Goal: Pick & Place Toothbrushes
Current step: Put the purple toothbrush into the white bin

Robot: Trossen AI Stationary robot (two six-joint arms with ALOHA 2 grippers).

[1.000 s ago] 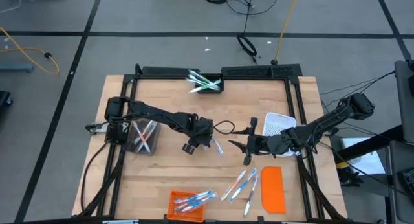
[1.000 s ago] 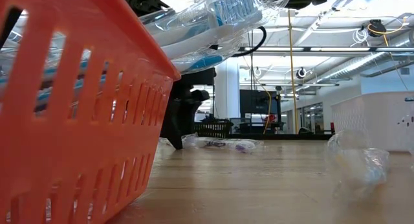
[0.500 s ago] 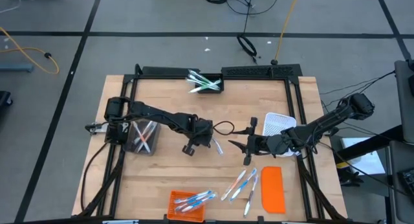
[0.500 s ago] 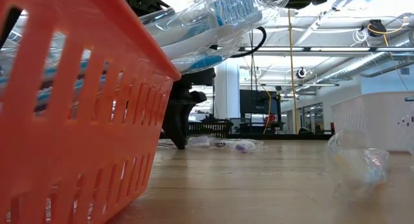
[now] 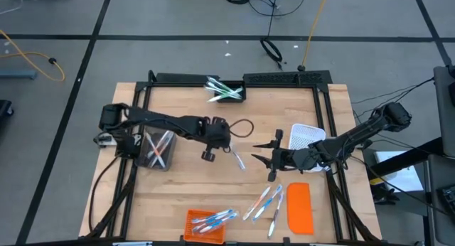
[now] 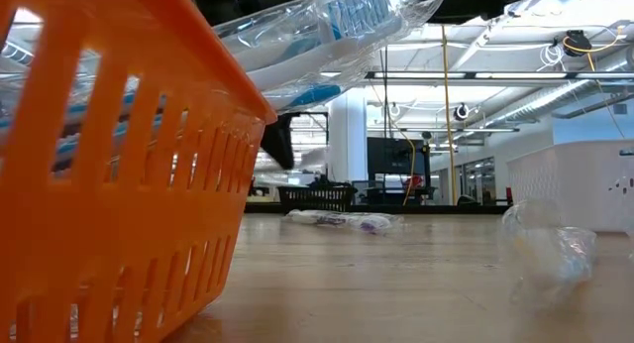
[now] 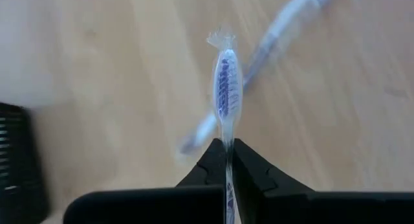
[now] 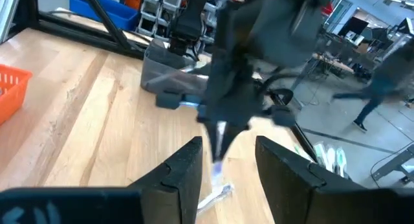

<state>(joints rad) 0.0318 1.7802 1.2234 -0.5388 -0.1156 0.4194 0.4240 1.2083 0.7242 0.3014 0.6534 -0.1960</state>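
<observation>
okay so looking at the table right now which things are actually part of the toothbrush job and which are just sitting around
Part of the job:
- wrapped toothbrush pinched in the left gripper
- another toothbrush lying mid-table
- loose toothbrushes beside the lid
- orange basket, clear bin and black bin, all holding toothbrushes
- white mesh basket
- right gripper, waiting open

Just lying about:
- orange lid

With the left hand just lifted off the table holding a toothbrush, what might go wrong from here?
1. The left hand pinches the wrapped toothbrush only near one end, so most of it sticks out; it may swing or slip during transport.
2. The right hand waits open near the table's middle, close to the left hand; a sweep toward it risks contact.
3. A second toothbrush lies on the table right by the pick spot and might get knocked.
</observation>
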